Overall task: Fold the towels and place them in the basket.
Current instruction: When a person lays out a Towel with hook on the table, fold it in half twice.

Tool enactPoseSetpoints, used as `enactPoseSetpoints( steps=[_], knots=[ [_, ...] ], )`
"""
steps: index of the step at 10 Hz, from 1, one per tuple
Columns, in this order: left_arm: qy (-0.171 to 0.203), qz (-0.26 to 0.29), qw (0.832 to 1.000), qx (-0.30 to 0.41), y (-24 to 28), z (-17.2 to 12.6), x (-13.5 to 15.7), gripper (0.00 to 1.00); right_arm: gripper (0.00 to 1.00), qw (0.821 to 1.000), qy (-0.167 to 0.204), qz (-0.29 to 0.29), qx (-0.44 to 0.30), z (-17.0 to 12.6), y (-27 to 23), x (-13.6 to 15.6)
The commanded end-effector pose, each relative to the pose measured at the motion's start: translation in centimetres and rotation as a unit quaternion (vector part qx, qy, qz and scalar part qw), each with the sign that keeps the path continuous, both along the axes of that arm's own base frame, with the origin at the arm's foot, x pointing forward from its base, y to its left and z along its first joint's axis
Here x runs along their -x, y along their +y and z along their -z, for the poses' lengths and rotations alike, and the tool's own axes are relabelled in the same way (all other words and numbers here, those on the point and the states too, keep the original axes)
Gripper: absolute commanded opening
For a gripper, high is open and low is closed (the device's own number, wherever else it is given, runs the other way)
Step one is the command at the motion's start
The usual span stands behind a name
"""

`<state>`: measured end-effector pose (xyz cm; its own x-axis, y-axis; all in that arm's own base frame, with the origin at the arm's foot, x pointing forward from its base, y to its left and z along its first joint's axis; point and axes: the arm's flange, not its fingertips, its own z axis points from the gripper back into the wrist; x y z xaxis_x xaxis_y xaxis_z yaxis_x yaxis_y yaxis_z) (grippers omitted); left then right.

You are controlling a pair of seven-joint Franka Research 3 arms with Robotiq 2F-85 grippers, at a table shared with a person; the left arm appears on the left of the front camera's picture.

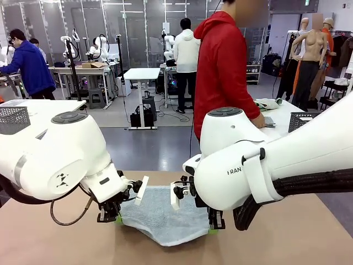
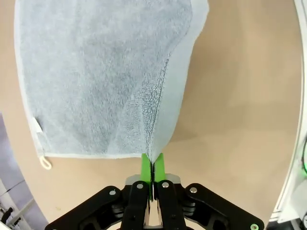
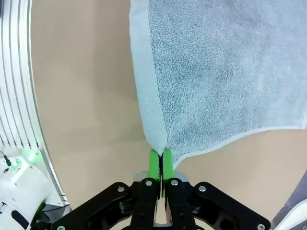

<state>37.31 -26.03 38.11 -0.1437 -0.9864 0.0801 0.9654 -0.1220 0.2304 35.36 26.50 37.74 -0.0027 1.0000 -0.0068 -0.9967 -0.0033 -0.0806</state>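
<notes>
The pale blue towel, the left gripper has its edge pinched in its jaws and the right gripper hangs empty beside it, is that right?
Not quite. The left gripper does pinch the pale blue towel, but the right gripper is not empty: the right wrist view shows its jaws shut on the same towel's edge too.

The towel's near edge is held up off the table (image 1: 292, 237) between the left gripper (image 1: 117, 220) and the right gripper (image 1: 214, 229).
</notes>
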Motion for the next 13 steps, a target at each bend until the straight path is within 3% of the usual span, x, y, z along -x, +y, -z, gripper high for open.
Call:
enactPoseSetpoints(
  steps=[1, 11, 13],
  knots=[
    [0.009, -0.032, 0.999, -0.026, 0.5, -1.1, 0.0, 0.03, 0.04, 1.000, -0.007, 0.019, 0.013, -0.6, -0.1, 0.0],
    [0.022, -0.041, 0.999, -0.013, 0.7, -1.2, -0.5, 0.03, 0.04, 1.000, -0.004, 0.006, -0.001, -0.5, -0.2, -0.1],
    [0.034, -0.061, 0.997, -0.017, 1.1, -2.5, -2.4, 0.03, 0.04, 1.000, 0.021, -0.004, -0.007, -1.7, -0.5, -2.5]
  ],
)
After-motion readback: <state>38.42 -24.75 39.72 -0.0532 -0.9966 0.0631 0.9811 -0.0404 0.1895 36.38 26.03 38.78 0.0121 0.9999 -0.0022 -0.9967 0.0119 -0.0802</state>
